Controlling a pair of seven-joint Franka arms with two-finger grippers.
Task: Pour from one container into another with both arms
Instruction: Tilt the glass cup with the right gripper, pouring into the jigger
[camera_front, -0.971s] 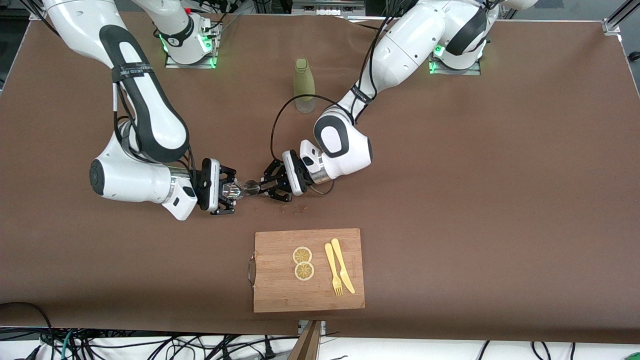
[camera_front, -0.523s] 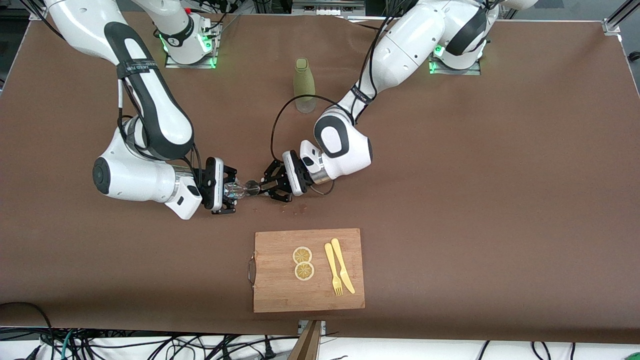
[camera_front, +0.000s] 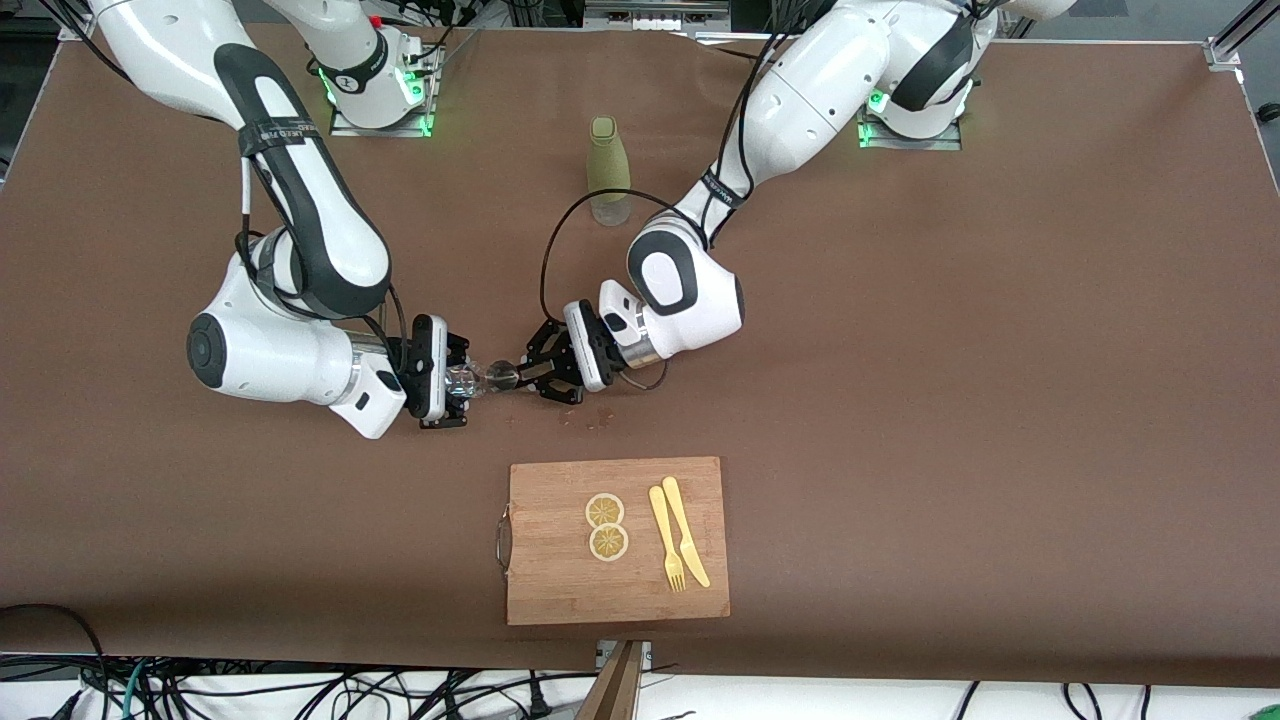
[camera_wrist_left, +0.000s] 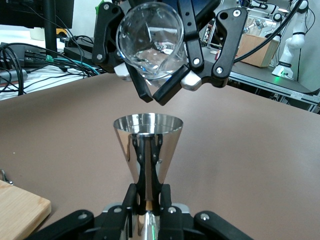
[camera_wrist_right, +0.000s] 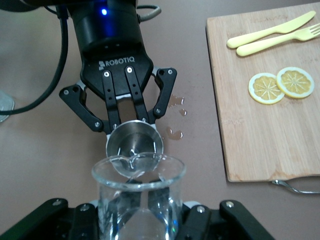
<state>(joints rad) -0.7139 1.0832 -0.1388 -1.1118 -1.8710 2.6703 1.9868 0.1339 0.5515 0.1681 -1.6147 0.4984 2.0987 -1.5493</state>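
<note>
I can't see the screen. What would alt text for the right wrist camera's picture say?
Seen from the right arm's wrist, the left gripper holds a silver jigger upright below a tipped clear glass held in the right gripper. A few drops lie on the brown table, near a wooden board with two lemon slices, a fork and a knife.

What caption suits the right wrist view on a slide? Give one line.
Left gripper holds the silver jigger upright below the clear glass tipped by the right gripper; droplets dot the table.
</note>
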